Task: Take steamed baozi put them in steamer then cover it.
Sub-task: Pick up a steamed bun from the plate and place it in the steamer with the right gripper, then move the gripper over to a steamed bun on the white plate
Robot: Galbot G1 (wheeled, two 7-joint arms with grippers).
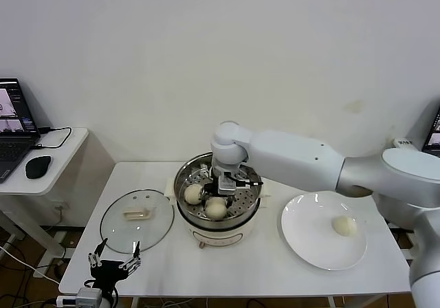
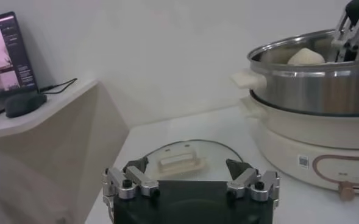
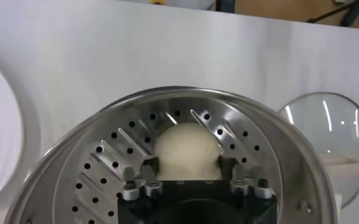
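Right gripper (image 1: 230, 182) down inside round shiny steel steamer (image 1: 184, 172), jaws spread wide around small cream-white baozi (image 3: 186, 151) resting on the perforated tray, apparently just let go. Two more there, one on flat white plate (image 1: 302, 232). Clear glass cover (image 1: 137, 219) flat beside steamer. Left gripper (image 1: 113, 260) open, parked by the table's near edge. Rim close around; straight up looks freest.
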